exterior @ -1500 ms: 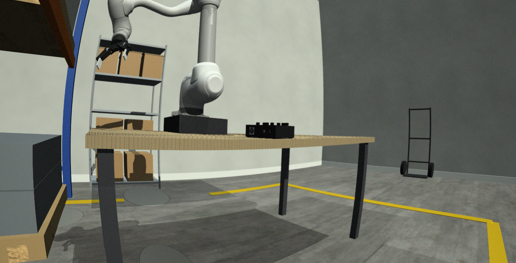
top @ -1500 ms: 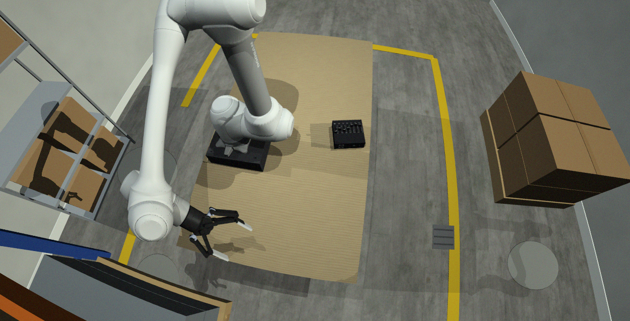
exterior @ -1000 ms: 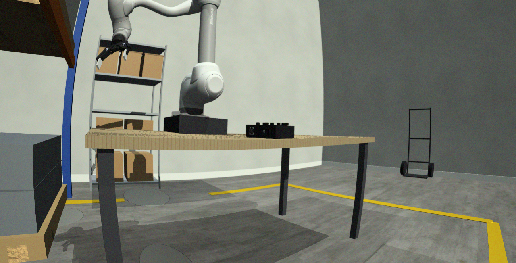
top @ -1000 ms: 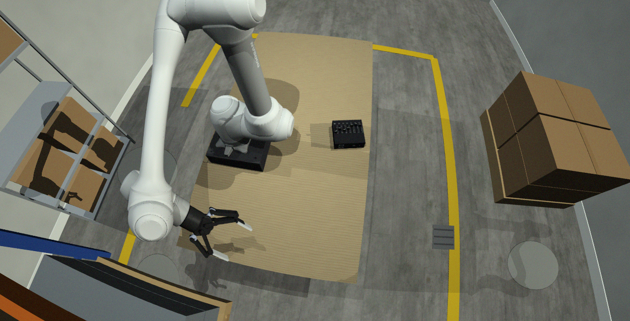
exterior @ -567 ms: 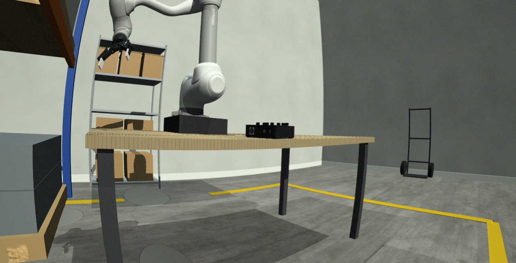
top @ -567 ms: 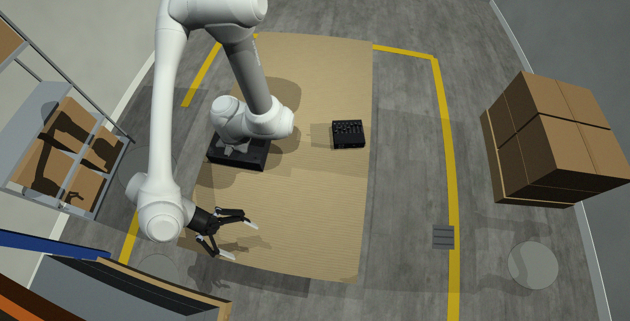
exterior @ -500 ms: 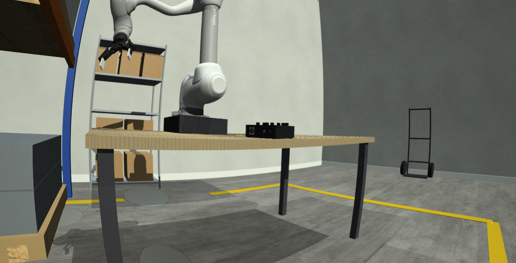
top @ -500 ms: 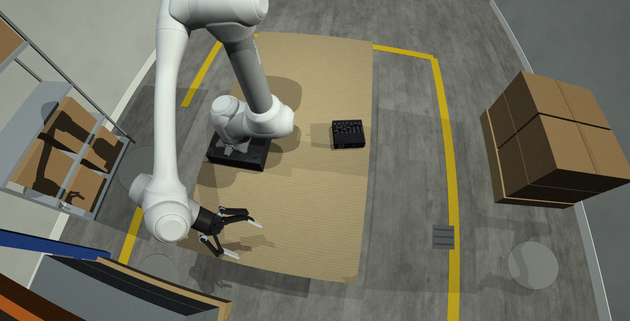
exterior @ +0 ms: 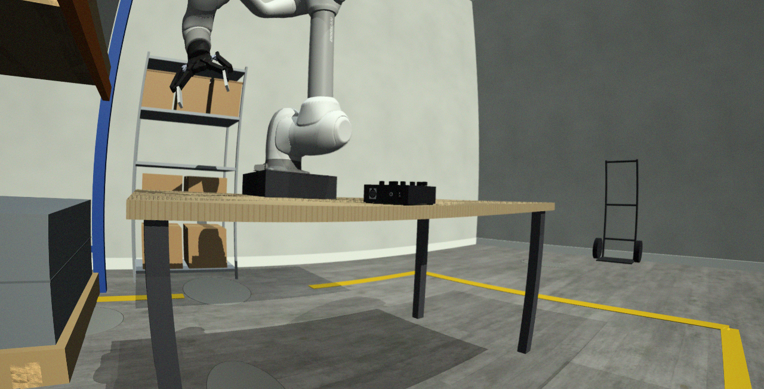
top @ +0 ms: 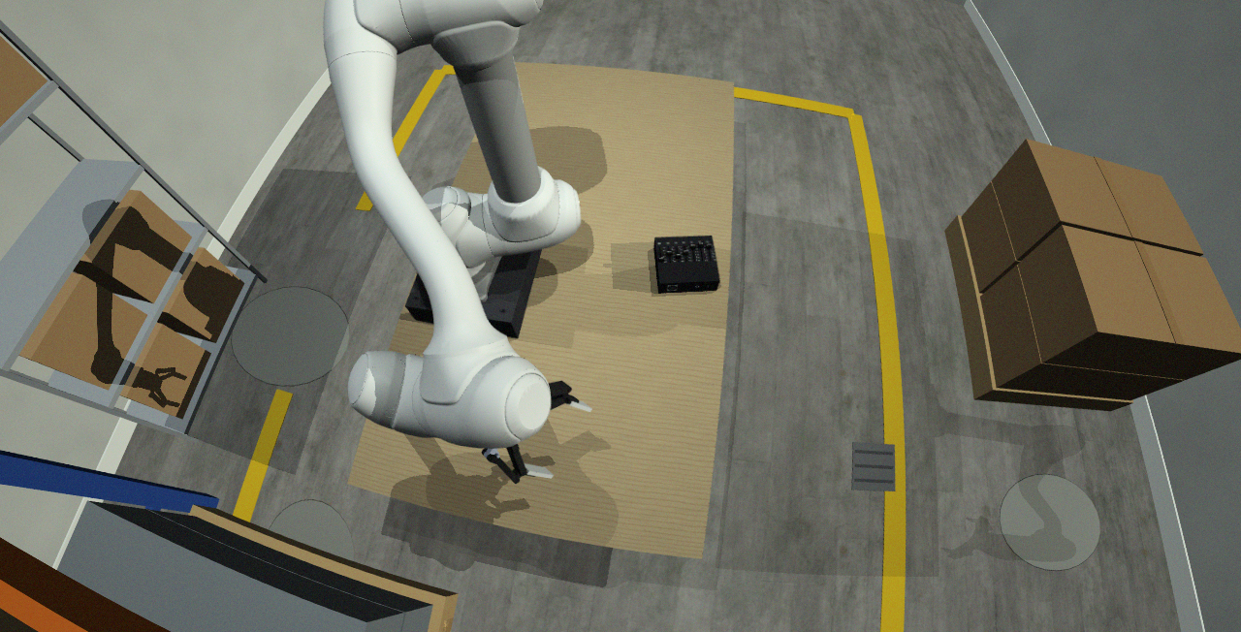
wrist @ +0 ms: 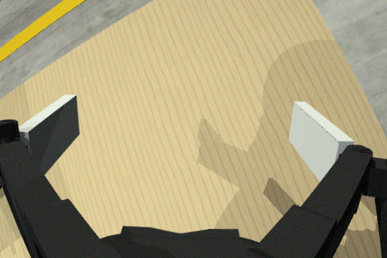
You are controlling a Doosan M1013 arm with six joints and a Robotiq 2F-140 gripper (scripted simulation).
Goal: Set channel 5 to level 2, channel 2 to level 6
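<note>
lighting desk [top: 685,264], black, low box form, on bench [top: 607,150]; jaws wide open and empty.

item: small black console, flat-topped, with a row of short fader knobs [exterior: 403,183] standing up from its top face; individual channel positions too small to read. front wall in the exterior view carries a round socket and smaller fittings. location: on the wooden bench, just off the arm's black base block [exterior: 289,184], toward the far side of the bench from the shelving rack [exterior: 187,162]. relation to gripper [exterior: 201,80]: well apart. the gripper hangs high above the opposite end of the bench, fingers spread to full width with nothing between them; only bare wood grain and the gripper's own shadow lie beneath in the wrist view. desk does not appear in the wrist view.
</note>
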